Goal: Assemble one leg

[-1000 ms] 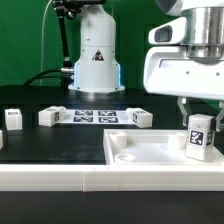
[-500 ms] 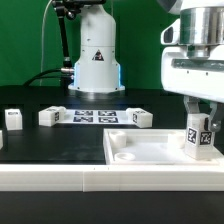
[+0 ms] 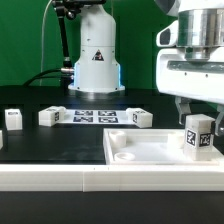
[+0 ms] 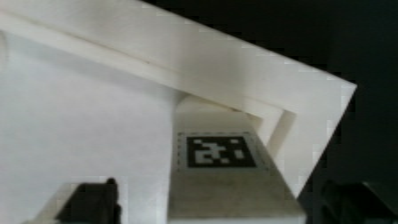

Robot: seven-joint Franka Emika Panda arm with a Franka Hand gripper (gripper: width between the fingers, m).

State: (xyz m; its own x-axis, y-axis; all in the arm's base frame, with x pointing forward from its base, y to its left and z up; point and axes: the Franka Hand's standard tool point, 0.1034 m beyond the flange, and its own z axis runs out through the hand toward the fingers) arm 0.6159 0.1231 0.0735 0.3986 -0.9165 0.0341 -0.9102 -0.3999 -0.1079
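- The gripper (image 3: 197,122) hangs at about 3 o'clock in the exterior view, its fingers opening around the leg (image 3: 196,135), which is upright.
- One dark finger (image 3: 179,110) shows against the leg's side toward the exterior view's right; the other finger, pale grey, shows above the leg's left side.
- The leg's tagged face is turned toward the camera, and its lower end sits over the white panel (image 3: 150,152) near that panel's corner at 4 o'clock; whether it touches the panel floor cannot be told.
- In the wrist view the leg (image 4: 228,170) runs between the two dark fingertips (image 4: 89,200), tag facing the lens, with the panel's raised rim (image 4: 214,55) behind it.
- The arm's upper part is cut off by the frame edge at 1 o'clock.
- Four other legs stand on the black table (image 3: 60,140): one (image 3: 13,119) at 9 o'clock, one just below it cut off by the frame edge, one (image 3: 50,116) beside the marker board (image 3: 95,116), one (image 3: 140,118) just past it.
- The wrist view is blurred, so the pads are not sharp.
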